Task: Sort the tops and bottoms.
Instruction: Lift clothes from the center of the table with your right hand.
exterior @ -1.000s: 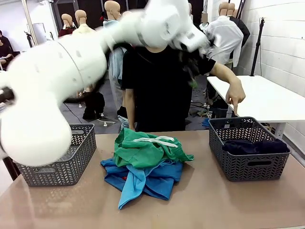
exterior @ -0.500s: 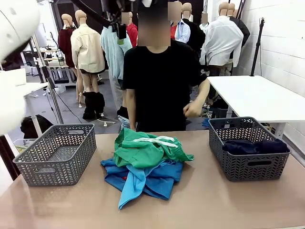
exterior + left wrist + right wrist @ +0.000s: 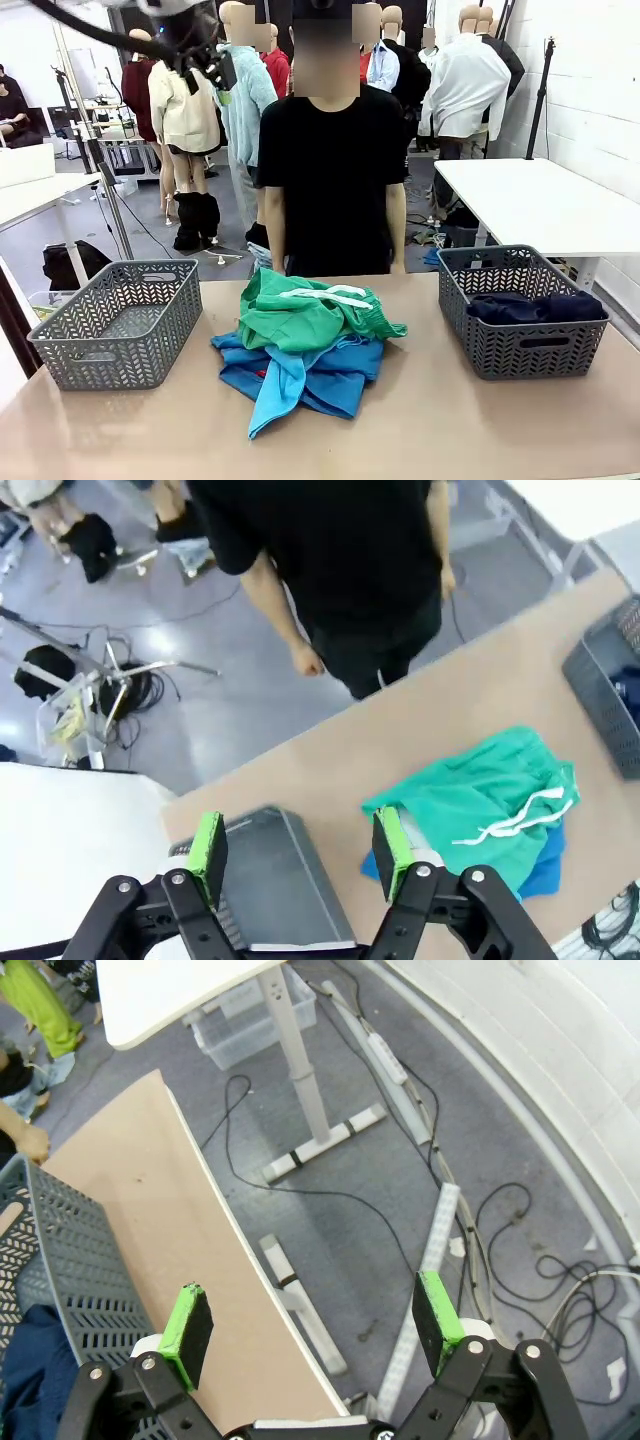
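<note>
green bottoms (image 3: 480,800) lie well beyond the left fingers (image 3: 208,845), spread apart and empty; right fingers (image 3: 187,1333) likewise apart.

Grey basket (image 3: 120,350) at left, second basket (image 3: 520,355) at right (both lattice-walled), tan table (image 3: 430,420), person (image 3: 335,180) in black behind

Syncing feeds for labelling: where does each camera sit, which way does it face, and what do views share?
Front: robot's side, facing the person across the table; left arm top left.
Left wrist: high up, looking down on green shorts, left basket; open left gripper.
Right wrist: past the table's right end, facing the floor; open right gripper.
Shared: front and left wrist show green shorts.
</note>
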`<state>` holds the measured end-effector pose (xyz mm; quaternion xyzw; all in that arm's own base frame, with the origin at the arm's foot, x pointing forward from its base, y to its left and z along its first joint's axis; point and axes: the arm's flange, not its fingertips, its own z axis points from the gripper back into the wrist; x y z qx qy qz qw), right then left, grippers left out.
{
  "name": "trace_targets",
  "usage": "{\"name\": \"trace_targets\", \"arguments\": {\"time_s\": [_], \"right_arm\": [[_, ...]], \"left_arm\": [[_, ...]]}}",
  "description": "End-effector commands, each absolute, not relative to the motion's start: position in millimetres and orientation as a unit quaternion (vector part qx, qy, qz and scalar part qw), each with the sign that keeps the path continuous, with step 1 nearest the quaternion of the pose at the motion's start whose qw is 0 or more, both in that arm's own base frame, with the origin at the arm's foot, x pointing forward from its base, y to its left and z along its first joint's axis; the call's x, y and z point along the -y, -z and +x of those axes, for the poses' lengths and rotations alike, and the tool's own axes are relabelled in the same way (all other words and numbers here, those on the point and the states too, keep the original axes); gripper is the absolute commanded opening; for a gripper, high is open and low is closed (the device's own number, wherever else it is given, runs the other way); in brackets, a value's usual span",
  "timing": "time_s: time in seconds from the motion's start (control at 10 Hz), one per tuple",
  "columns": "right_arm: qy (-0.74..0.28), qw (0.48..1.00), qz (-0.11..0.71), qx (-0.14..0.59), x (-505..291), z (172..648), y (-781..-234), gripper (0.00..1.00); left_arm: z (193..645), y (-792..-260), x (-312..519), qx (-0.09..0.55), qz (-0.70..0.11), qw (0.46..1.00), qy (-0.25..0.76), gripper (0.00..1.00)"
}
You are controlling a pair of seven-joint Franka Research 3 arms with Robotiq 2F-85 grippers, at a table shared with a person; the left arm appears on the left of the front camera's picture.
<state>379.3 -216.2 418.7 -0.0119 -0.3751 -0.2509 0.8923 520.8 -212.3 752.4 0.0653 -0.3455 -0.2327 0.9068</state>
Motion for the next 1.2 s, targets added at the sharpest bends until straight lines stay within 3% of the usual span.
{"name": "trace_targets", "arguments": {"time_s": [0.0,0.1,0.7,1.1], "right_arm": [[0.25,0.894,-0.013,0.372,215.5,379.2,-419.7,1.0],[0.25,0.894,-0.013,0.372,215.5,379.2,-419.7,1.0],[0.25,0.894,-0.013,0.372,215.5,379.2,-419.7,1.0],[0.25,0.894,-0.013,0.372,215.5,379.2,-419.7,1.0]], "left_arm": [[311.9,-468.9,58.4,0.411,0.071,0.872,0.256,0.76],[520.8,-752.4,212.3,0.345,0.065,0.907,0.233,0.76],[515.1,-746.2,215.1,0.35,0.068,0.904,0.234,0.76],[472.9,-705.0,-11.1,0.304,0.094,0.948,0.032,0.76]]}}
